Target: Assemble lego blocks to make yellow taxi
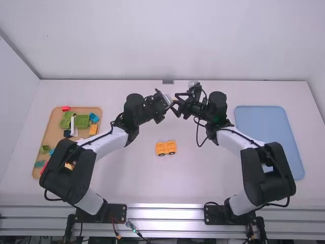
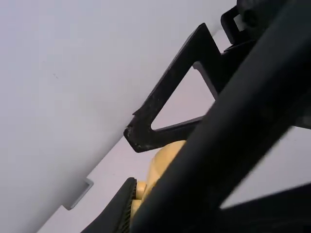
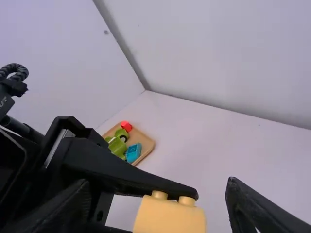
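In the high view my left gripper (image 1: 169, 101) and right gripper (image 1: 176, 103) meet above the table's far middle, at a small yellow block (image 1: 175, 99). From the left wrist, my left gripper (image 2: 140, 200) is shut on the yellow block (image 2: 163, 162), one ribbed pad against its studs. My right gripper (image 3: 159, 189) stands open, its fingers on either side of the yellow block (image 3: 170, 221); the left gripper's finger lies over the two studs. Nearer the bases, a yellow assembly (image 1: 166, 148) with dark wheels rests on the table.
A wooden tray (image 1: 51, 132) at the left holds green (image 1: 82, 121), blue (image 1: 94, 117), red (image 1: 65, 108) and yellow (image 1: 93, 129) blocks, partly behind the left arm. At the right lies a blue tray (image 1: 266, 127), partly behind the right arm. A wall runs along the table's far edge.
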{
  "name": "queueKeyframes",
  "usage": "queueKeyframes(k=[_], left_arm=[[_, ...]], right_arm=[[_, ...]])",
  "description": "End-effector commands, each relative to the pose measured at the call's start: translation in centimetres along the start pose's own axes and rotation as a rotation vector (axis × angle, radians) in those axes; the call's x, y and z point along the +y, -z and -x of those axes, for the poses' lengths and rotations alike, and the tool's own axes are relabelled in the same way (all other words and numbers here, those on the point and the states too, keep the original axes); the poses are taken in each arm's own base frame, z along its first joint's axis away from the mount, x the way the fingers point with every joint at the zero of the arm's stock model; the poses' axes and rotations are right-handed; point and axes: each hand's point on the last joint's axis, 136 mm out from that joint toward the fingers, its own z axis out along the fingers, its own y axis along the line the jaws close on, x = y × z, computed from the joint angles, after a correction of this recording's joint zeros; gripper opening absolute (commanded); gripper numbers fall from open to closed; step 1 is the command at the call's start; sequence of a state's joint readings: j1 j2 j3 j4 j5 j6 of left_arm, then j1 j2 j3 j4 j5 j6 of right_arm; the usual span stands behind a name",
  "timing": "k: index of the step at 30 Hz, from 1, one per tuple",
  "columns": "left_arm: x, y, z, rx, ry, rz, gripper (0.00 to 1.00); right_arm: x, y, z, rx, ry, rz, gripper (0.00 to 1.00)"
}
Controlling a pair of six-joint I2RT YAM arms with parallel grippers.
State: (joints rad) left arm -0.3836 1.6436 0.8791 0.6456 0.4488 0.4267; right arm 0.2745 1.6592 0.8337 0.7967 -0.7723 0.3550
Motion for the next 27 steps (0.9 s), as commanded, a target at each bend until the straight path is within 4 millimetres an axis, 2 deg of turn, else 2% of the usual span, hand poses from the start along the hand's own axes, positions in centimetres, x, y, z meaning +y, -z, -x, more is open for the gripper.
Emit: queueKeyframes(k=[1, 3, 5, 8, 9, 15, 18, 19, 22, 24, 25, 27], left_arm=[[0.2, -0.3, 0.6, -0.019, 0.006, -0.001, 0.02], [0.2, -0.3, 0.8, -0.028, 0.018, 0.001, 0.02], [0.4, -0.2, 1.3, -0.046, 0.019, 0.006, 0.02], [0.1, -0.3, 1.6, -0.06, 0.012, -0.005, 0.02], [0.0, -0.3, 1.8, -0.067, 0.007, -0.015, 0.02], [-0.2, -0.2, 1.9, -0.078, 0.007, -0.033, 0.02], [-0.4, -0.2, 2.0, -0.079, 0.005, -0.037, 0.02], [-0.2, -0.2, 1.9, -0.078, 0.006, -0.032, 0.02], [-0.4, -0.2, 2.1, -0.082, 0.004, -0.035, 0.02], [-0.3, -0.2, 2.1, -0.082, 0.004, -0.034, 0.08], [-0.1, -0.2, 2.0, -0.081, 0.005, -0.031, 0.14], [-0.4, -0.2, 2.1, -0.082, 0.005, -0.036, 0.43]], right_arm=[[-0.1, -0.2, 1.4, -0.027, 0.015, -0.006, 0.69], [0.0, -0.3, 1.4, -0.026, 0.015, -0.004, 0.68], [0.0, -0.2, 1.4, -0.027, 0.015, -0.006, 0.62], [0.0, -0.2, 1.4, -0.027, 0.015, -0.006, 0.59], [0.0, -0.2, 1.4, -0.027, 0.015, -0.006, 0.55], [0.0, -0.2, 1.4, -0.026, 0.015, -0.005, 0.45], [0.1, -0.3, 1.3, -0.025, 0.015, -0.001, 0.36], [0.2, -0.4, 1.3, -0.023, 0.002, 0.001, 0.29], [0.2, -0.4, 1.3, -0.024, -0.011, 0.0, 0.28], [0.2, -0.4, 1.3, -0.023, -0.011, 0.001, 0.28], [0.2, -0.4, 1.3, -0.023, -0.012, 0.001, 0.27], [0.2, -0.4, 1.2, -0.022, -0.012, 0.001, 0.25]])
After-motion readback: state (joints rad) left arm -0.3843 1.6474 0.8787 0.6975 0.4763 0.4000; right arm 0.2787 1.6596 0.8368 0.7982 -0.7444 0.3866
